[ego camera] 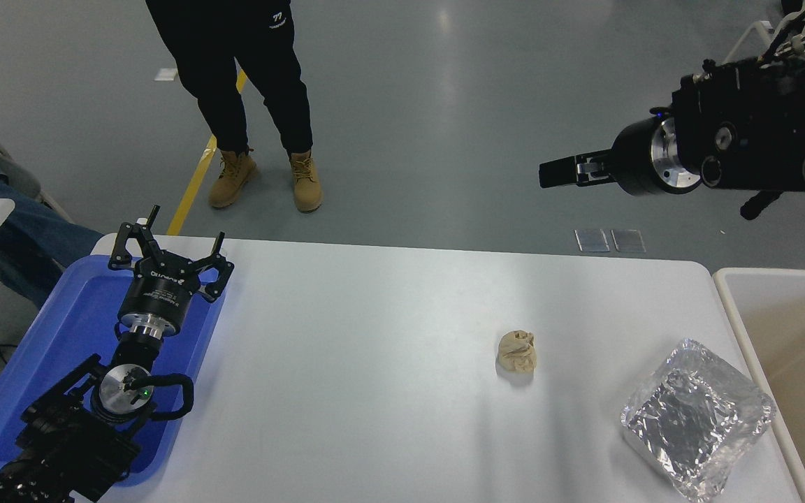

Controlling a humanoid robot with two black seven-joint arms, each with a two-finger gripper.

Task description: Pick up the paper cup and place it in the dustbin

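Head view: the right pincer [557, 172] hangs high beyond the counter [374, 335], fingers seemingly together and holding nothing. No paper cup is visible; the dustbin [727, 293] sits at the counter's right edge. The task looks unfinished. The left pincer [168, 244], fingers apart, rests parked over a blue tray [74, 314]

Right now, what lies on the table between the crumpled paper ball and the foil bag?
Head view: only bare white table separates the paper ball and foil bag.
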